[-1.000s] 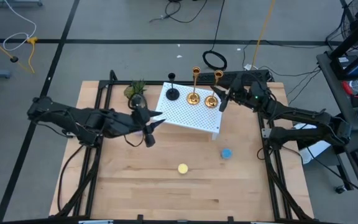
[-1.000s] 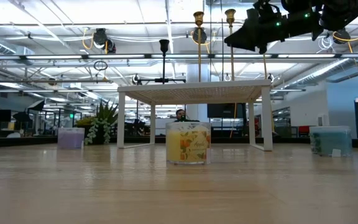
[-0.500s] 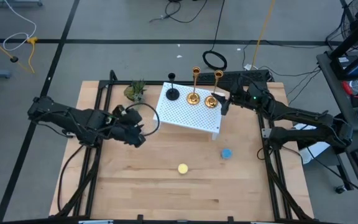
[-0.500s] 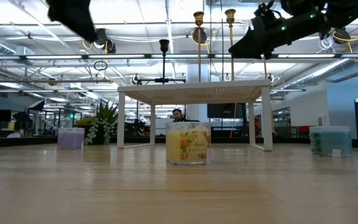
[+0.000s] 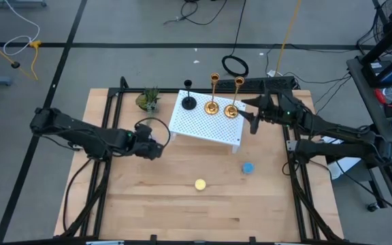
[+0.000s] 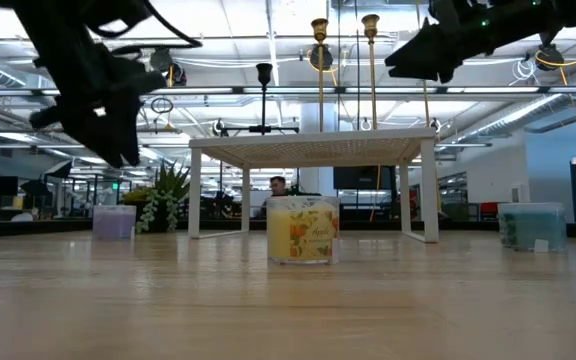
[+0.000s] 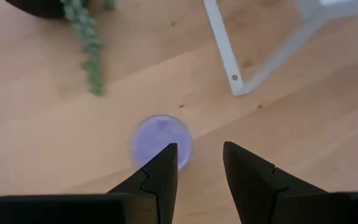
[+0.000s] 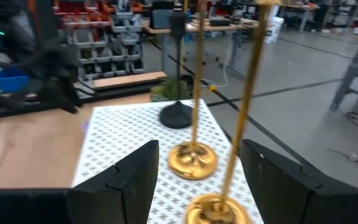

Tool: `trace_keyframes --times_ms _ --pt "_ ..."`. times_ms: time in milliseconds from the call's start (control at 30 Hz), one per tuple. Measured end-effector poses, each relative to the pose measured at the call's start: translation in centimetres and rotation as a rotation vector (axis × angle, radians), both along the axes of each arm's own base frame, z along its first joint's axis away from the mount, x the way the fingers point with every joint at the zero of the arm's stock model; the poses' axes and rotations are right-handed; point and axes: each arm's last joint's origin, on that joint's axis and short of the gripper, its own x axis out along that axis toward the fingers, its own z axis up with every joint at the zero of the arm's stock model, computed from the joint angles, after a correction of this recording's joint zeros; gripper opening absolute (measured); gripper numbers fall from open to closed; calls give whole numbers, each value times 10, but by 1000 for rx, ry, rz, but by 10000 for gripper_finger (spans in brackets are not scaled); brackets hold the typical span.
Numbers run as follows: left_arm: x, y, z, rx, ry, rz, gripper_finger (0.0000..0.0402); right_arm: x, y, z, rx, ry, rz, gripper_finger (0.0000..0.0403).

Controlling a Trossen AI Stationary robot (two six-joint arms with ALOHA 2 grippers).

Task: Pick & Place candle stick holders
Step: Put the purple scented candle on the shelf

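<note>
Two brass candle stick holders [image 5: 212, 105] [image 5: 231, 109] and a shorter black one [image 5: 190, 102] stand upright on their round bases on the white perforated stand [image 5: 199, 128]. They also show in the right wrist view: brass [image 8: 192, 159], brass [image 8: 219, 210], black [image 8: 178, 115]. My right gripper [image 5: 253, 121] [image 8: 199, 149] is open and empty, just off the stand's right end, facing the brass holders. My left gripper [image 5: 159, 141] [image 7: 201, 152] is open and empty, pointing down over the table at the stand's left end, above a purple candle [image 7: 160, 140].
A yellow candle jar [image 5: 200, 184] and a blue candle [image 5: 248, 167] stand on the table nearer the front. A small potted plant [image 5: 148, 99] sits at the far left of the stand. The stand's white leg [image 7: 225, 53] is close to my left gripper.
My left gripper has drawn back from the stand toward the table's left, tipped to point down and come lower. My right gripper has moved a little toward the table's front, still beside the brass holders. All three holders have stayed where they were.
</note>
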Motion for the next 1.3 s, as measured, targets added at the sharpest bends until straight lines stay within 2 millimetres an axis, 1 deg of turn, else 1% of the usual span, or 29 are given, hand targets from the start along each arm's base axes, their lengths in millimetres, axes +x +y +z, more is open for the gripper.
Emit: trace_keyframes --times_ms 100,200,400,467,800,1000,1067,1133,1300 --pt "5 4 -11 -30 -62 -23 133 2 5 0 -2 -4 29 224" --pt "7 9 -16 -48 -86 -34 134 4 9 0 -1 -4 52 224" --pt "5 17 -21 -44 -46 7 133 5 13 0 -4 -3 76 224" --pt "8 19 -25 -44 -37 13 133 5 13 0 -3 -1 78 224" --pt "18 18 -53 -41 114 -5 133 5 13 -1 2 4 77 224" --pt "20 18 -56 -30 115 -1 131 5 13 -1 2 4 77 224" --pt "21 18 -56 -29 111 -1 121 5 13 -1 3 5 77 224" --pt "21 18 -56 -30 110 -1 101 5 13 -1 3 5 77 224" --pt "21 18 -56 -26 113 -9 30 5 13 -1 3 7 77 224"
